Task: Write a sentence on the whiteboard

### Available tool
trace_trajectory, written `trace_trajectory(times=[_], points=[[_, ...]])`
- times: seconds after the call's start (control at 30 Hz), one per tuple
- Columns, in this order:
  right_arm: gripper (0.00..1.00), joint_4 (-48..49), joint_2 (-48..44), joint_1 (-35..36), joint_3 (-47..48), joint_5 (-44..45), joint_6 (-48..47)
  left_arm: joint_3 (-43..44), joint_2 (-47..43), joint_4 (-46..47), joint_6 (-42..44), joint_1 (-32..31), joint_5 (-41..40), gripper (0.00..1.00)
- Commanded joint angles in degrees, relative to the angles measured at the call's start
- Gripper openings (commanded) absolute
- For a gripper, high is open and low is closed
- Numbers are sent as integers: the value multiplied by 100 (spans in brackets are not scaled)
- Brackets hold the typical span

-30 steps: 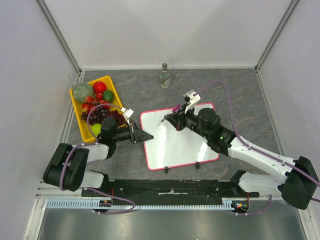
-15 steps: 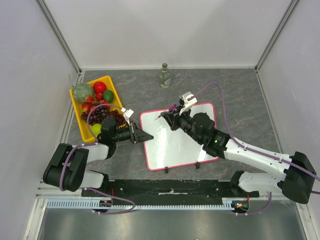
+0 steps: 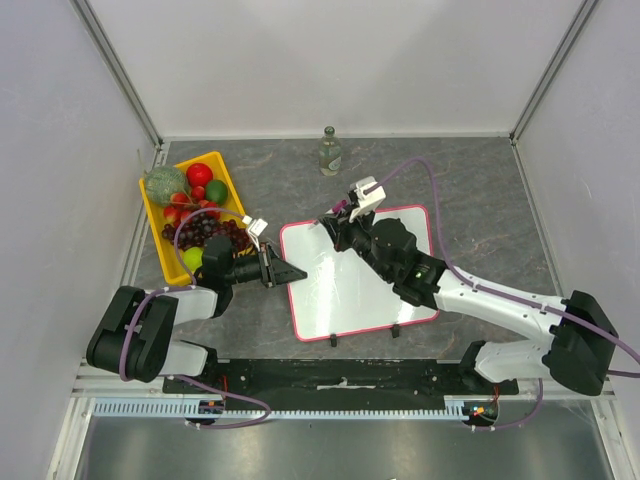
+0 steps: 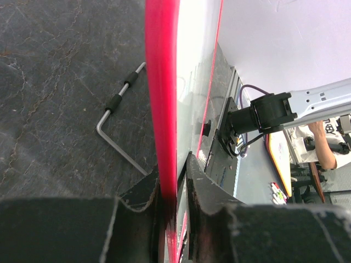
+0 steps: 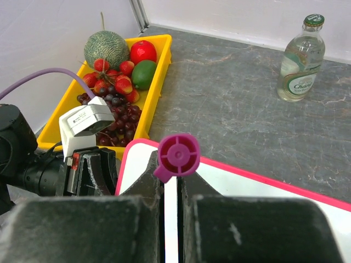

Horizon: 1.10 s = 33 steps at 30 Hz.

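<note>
Writing not yet begun: left gripper (image 4: 176, 164) clamps the whiteboard (image 3: 350, 290) rim; right gripper (image 5: 171, 181), closed on a magenta marker (image 5: 178, 155), should lower its tip at the board corner toward the bench's far left.

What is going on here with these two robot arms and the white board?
The left fingers clamp the left edge of the whiteboard, apparently steadying it. The right fingers hold a magenta marker over the board's far-left corner; whether its tip touches cannot be told. No writing can be made out on the board yet.
</note>
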Motion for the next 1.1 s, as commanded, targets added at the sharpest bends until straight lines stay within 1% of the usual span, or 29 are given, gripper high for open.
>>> trace_trajectory(times=[0.0,0.47,1.07], points=[[0,258,75,15,291,218,-39,-103,128,-532,655,-68,-244,2],[0,187,145,-196,142,209,84,-85,181,-524,646,-68,-226,2],[0,223,444,-214,133,-37,93,-76,198,-515,655,-68,-209,2]])
